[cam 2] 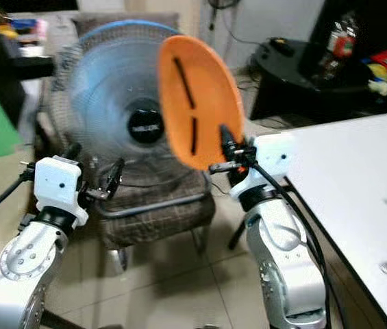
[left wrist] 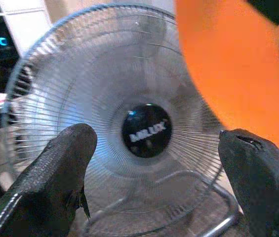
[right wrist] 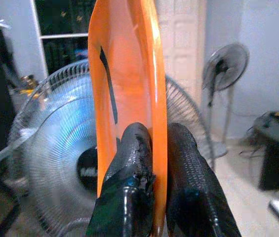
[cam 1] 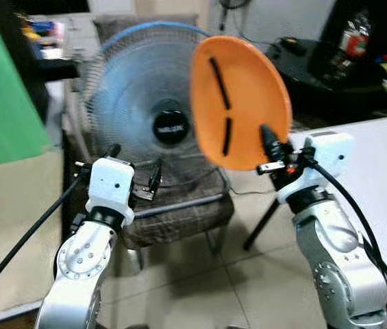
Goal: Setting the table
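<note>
Now: right tool [right wrist: 151, 163] clamps orange plate [cam 1: 241, 103] | left tool [left wrist: 159, 173] open, empty | fan [cam 1: 145, 103] label reads "MILUX"

White table [cam 2: 357, 178] at robot's right; two small blurred items near its right edge, can't identify. Fan [cam 1: 155, 116] sits on chair [cam 1: 179, 212], chair on tiled floor [cam 1: 248, 281].

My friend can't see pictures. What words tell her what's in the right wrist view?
The right gripper pinches the edge of an orange plate between its two black fingers, holding it up on edge. Behind it stands a big fan, with a smaller fan farther back by the wall.
</note>
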